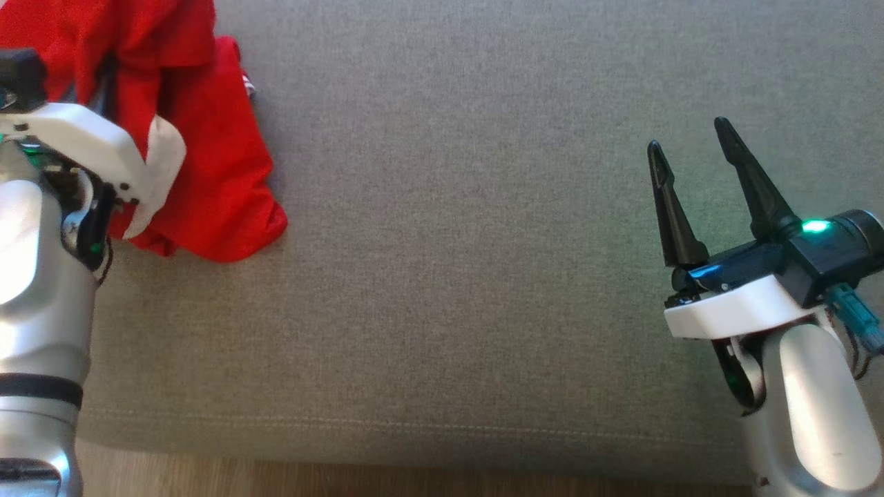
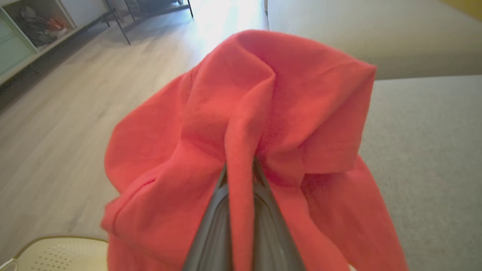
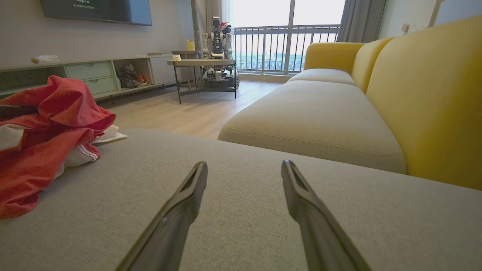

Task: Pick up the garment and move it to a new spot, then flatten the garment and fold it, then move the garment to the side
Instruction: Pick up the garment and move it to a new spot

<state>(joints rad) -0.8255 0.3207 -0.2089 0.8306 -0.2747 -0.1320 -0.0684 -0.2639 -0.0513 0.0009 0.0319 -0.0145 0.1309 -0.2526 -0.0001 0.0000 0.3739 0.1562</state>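
Observation:
The garment (image 1: 207,172) is red with white trim and lies bunched at the far left of the grey cushion (image 1: 483,241). In the left wrist view the garment (image 2: 263,94) is draped over my left gripper (image 2: 241,169), whose two fingers are shut on a fold of its cloth. In the head view my left wrist (image 1: 76,138) reaches into the heap and the fingers are hidden. My right gripper (image 1: 688,138) hovers open over the cushion's right side, far from the garment (image 3: 45,124). In its own view the right gripper (image 3: 244,165) has nothing between its fingers.
The cushion's front edge meets wooden floor (image 1: 414,480). A yellow sofa back (image 3: 433,94) and another seat (image 3: 320,113) lie beyond the right gripper. A small table (image 3: 203,62) and a low cabinet (image 3: 90,71) stand across the room. A pale perforated basket (image 2: 60,252) sits below the left gripper.

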